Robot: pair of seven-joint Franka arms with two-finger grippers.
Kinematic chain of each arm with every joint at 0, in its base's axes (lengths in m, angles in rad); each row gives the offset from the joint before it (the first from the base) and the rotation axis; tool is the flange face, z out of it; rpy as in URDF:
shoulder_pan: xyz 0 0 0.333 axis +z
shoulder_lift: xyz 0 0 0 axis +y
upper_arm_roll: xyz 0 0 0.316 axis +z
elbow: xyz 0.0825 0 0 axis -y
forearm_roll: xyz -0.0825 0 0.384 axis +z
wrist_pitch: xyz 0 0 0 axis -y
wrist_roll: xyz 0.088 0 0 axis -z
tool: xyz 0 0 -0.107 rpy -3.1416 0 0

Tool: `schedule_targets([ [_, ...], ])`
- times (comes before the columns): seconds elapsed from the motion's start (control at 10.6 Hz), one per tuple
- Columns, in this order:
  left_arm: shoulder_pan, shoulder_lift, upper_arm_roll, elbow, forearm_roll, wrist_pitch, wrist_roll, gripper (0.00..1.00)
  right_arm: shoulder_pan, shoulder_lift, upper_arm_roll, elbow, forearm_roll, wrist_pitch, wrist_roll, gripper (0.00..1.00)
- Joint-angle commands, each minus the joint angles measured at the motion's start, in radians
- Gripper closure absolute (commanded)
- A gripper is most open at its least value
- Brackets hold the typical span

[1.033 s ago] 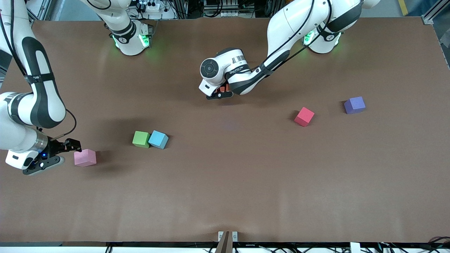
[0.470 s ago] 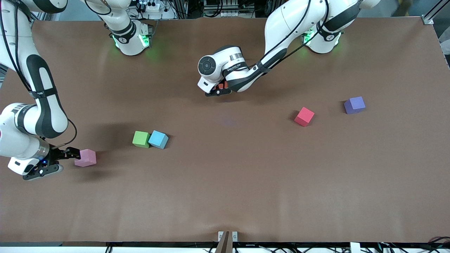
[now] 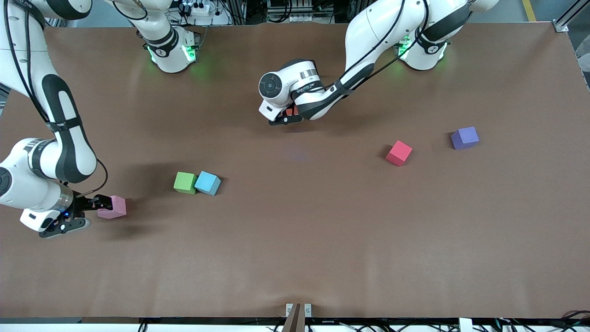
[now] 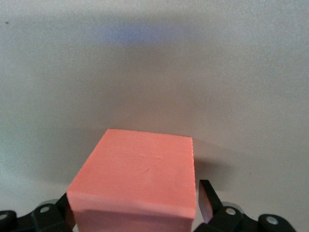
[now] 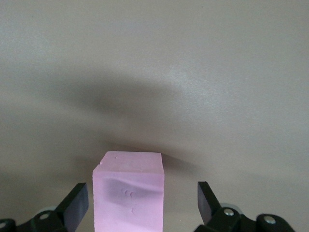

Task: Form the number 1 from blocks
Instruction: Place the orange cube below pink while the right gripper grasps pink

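Right gripper [image 3: 96,210] low at right arm's end of table, fingers wide, still above pink block [image 3: 112,207], not yet gripping. Advice: centre block, close squarely.

Left gripper [image 3: 286,116] at table, mid-table near bases; jaws just clear of orange block [image 4: 137,181]; judged released. Advice: lift straight up.

No legible writing.

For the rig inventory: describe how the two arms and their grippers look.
Both arms are glossy white with black joint bands and black cables along the links; green lights glow at their bases. The left gripper and right gripper have black fingers on white hands; the right shows a small blue light.
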Motion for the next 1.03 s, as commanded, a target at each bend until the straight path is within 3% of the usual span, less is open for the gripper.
schedule_targets([
  [0.0,0.000,-0.049,0.013,0.016,-0.023,-0.064,-0.012,0.00,0.029,0.029,-0.024,0.023,-0.004,-0.002,0.015,0.00],
  [0.47,0.029,-0.114,0.007,0.144,-0.026,-0.205,-0.021,0.00,0.030,0.054,-0.028,0.022,-0.004,0.001,0.018,0.00],
  [0.85,0.109,-0.192,0.053,0.135,-0.012,-0.219,-0.085,0.00,0.033,0.078,-0.029,0.021,-0.003,0.012,0.019,0.01],
  [0.94,0.153,-0.204,0.059,0.125,-0.010,-0.225,-0.084,0.00,0.033,0.083,-0.032,0.022,-0.003,0.012,0.019,0.06],
])
